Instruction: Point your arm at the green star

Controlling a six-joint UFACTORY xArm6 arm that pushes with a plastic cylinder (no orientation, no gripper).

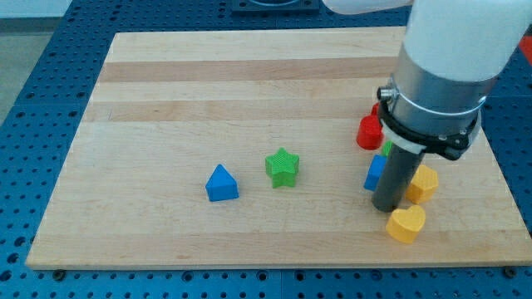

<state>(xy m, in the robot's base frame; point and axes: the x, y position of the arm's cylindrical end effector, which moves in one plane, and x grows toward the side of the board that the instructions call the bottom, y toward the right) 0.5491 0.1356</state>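
The green star point(283, 167) lies on the wooden board point(208, 83), a little below the board's middle. My tip point(386, 208) is down on the board at the view's right, well to the right of the star and slightly lower. It stands among a cluster of blocks: a blue block point(375, 173) just to its upper left, a yellow heart point(406, 223) at its lower right, and a yellow block point(422, 183) to its right.
A blue triangle point(221, 183) lies to the lower left of the star. A red block point(369, 132) and a sliver of a green block point(386, 149) sit above the cluster, partly hidden by the arm. The arm's wide body covers the upper right.
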